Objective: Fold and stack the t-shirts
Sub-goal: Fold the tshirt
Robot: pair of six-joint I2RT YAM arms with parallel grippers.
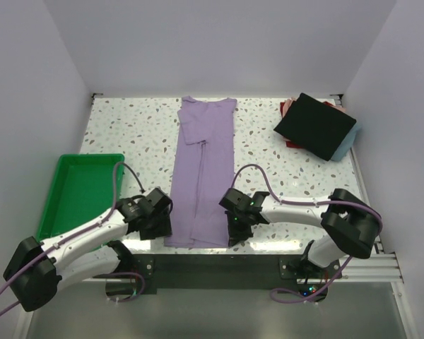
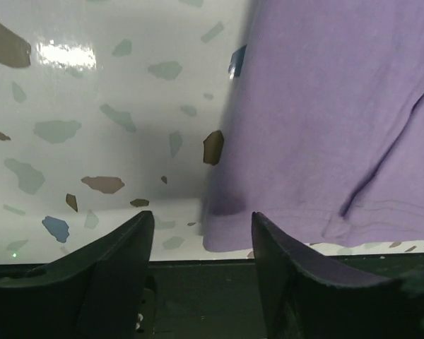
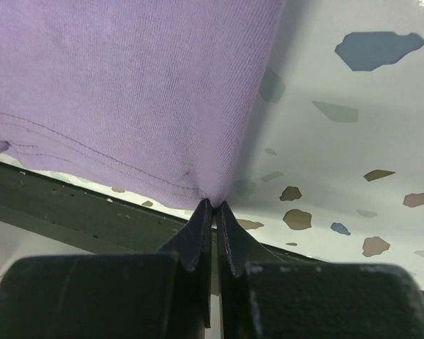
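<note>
A lavender-purple t-shirt [image 1: 203, 173] lies folded into a long narrow strip down the middle of the table, collar end far, hem near. My left gripper [image 2: 203, 229] is open and empty at the near left hem corner [image 2: 226, 229], which lies between its fingers [image 2: 127, 244]. My right gripper [image 3: 213, 206] is shut on the shirt's near right hem corner [image 3: 198, 185]. In the top view the left gripper [image 1: 161, 220] and right gripper [image 1: 234, 226] sit at either side of the hem. Folded black [image 1: 314, 126], red [image 1: 287, 107] and light blue [image 1: 348, 141] shirts are stacked at the far right.
A green plastic tray [image 1: 76, 192] stands at the left of the table beside my left arm. The speckled table [image 1: 134, 127] ends at a dark front rail [image 1: 219, 265] just below the hem. White walls enclose the table on three sides.
</note>
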